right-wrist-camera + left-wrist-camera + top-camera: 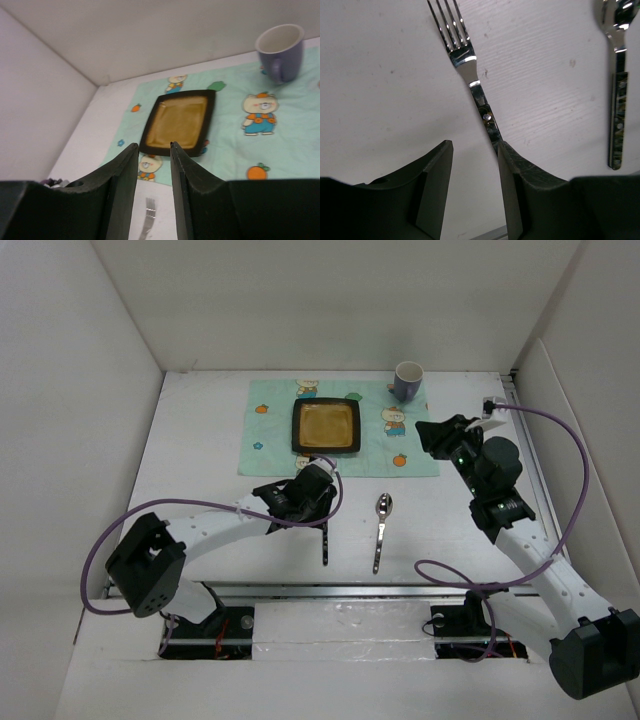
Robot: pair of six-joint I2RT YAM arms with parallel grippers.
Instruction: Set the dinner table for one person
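The white dinner table (200, 460) carries a mint-green cartoon cloth (270, 440) at the back. On the cloth are a square dark-rimmed yellow plate (326, 426) and a purple mug (408, 380). A fork (325, 545) and a spoon (381, 530) lie side by side in front of the cloth. My left gripper (315, 515) is over the fork. In the left wrist view it (475, 145) is open, and the fork (470, 75) has its handle against the right finger. My right gripper (428, 432) hangs open and empty, aimed at the plate (180, 120).
A silver rail (350, 590) runs along the table's near edge. White walls close in the left, back and right. The spoon (618, 100) lies just right of the fork. The mug (281, 50) stands at the cloth's (230, 145) far right corner.
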